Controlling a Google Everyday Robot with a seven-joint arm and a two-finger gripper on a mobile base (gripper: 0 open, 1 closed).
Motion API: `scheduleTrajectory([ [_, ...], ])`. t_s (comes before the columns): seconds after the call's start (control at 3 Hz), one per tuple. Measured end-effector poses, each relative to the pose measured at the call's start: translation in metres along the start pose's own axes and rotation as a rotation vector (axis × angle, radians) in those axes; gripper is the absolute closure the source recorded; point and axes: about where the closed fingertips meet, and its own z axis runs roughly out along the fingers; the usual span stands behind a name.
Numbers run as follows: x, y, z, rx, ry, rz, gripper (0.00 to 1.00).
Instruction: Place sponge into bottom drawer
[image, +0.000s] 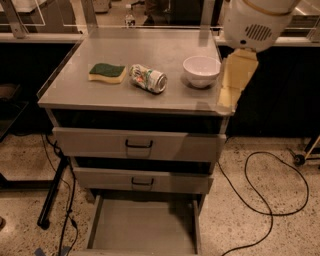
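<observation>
The sponge (107, 72), yellow with a dark green top, lies on the left part of the grey cabinet top (165, 100). The bottom drawer (142, 229) is pulled out at floor level, and its flat grey floor is bare. My gripper (231, 85) hangs pale yellow from the white arm head (257, 22) over the cabinet's right edge. It is next to the bowl and far to the right of the sponge. It holds nothing that I can see.
A printed drink can (148, 78) lies on its side right of the sponge. A white bowl (201, 70) stands further right. Two upper drawer fronts with black handles (138, 145) are partly out. A black cable (270, 200) loops on the floor at the right.
</observation>
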Motion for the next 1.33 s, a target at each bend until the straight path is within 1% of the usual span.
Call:
scheduleTrajectory([
  [0.33, -0.019, -0.045, 0.016, 0.010, 0.031, 0.023, 0.00],
  [0.67, -0.039, -0.087, 0.039, 0.009, 0.061, 0.029, 0.00],
  [1.0, -0.049, -0.099, 0.038, 0.040, 0.030, 0.028, 0.00],
  [1.33, -0.049, -0.099, 0.038, 0.040, 0.030, 0.028, 0.00],
])
